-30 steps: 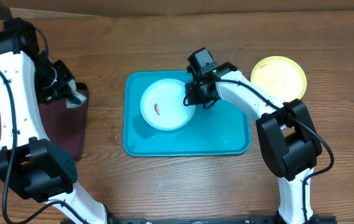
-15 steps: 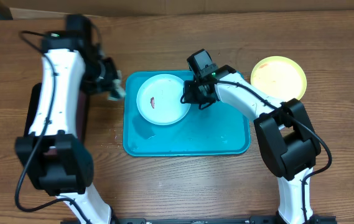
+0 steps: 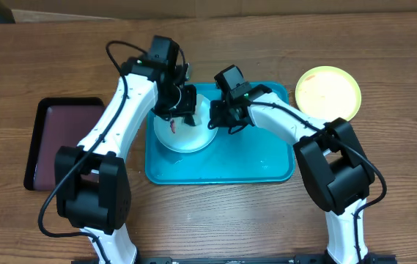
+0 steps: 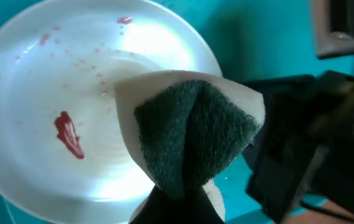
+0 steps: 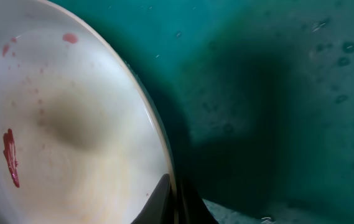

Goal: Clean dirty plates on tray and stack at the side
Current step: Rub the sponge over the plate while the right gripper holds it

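A white plate (image 3: 182, 132) with a red-brown smear lies tilted on the turquoise tray (image 3: 223, 165). My right gripper (image 3: 214, 119) is shut on its right rim (image 5: 164, 168) and holds that edge up. My left gripper (image 3: 181, 103) is shut on a sponge (image 4: 189, 134), white with a dark green scrub face, held just over the plate (image 4: 52, 93) near the smear (image 4: 69, 135). A yellow-green rimmed plate (image 3: 328, 92) lies on the table right of the tray. A third plate is out of view.
A dark maroon tray (image 3: 56, 139) with a black rim lies at the left of the wooden table. The right half of the turquoise tray (image 5: 276, 93) is wet, with droplets.
My left arm has swung right from the maroon tray with the sponge to above the white plate. My right gripper has shifted the plate slightly left.
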You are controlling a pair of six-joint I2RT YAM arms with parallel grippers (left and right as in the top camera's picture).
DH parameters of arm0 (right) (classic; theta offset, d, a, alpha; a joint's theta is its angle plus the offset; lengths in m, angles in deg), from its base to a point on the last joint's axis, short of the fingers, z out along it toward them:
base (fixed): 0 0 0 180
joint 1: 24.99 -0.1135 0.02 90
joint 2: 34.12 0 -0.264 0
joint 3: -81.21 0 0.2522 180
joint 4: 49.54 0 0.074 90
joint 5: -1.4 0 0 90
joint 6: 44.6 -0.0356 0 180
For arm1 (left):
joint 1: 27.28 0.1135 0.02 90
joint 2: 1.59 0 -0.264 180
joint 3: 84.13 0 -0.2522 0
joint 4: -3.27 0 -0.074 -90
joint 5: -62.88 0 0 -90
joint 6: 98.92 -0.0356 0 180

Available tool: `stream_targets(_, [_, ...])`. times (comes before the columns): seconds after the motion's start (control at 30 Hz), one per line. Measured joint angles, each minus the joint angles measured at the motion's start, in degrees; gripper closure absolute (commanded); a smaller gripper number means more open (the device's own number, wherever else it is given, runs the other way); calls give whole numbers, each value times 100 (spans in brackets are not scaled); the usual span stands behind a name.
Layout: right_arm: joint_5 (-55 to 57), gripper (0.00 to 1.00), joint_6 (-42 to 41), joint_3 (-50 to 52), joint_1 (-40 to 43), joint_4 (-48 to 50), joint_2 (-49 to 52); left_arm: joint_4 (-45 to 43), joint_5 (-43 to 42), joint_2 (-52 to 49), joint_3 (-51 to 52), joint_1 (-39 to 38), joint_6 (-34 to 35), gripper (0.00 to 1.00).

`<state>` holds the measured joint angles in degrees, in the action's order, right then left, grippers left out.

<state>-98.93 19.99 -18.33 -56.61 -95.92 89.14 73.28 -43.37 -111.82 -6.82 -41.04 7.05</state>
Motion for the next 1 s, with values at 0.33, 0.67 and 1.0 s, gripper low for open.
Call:
stream_targets(0.33, [-20, 96, -2, 7, -9, 24, 0, -319, 149, 0, 472, 382, 431, 95])
stream_targets(0.67, [-17, 96, -2, 24, -7, 94, 0, -1655, 149, 0, 1384, 208, 1266, 96])
stream_targets(1.0, [-20, 96, -2, 24, -9, 85, 0, -2024, 503, 0, 1849, 214, 1572, 96])
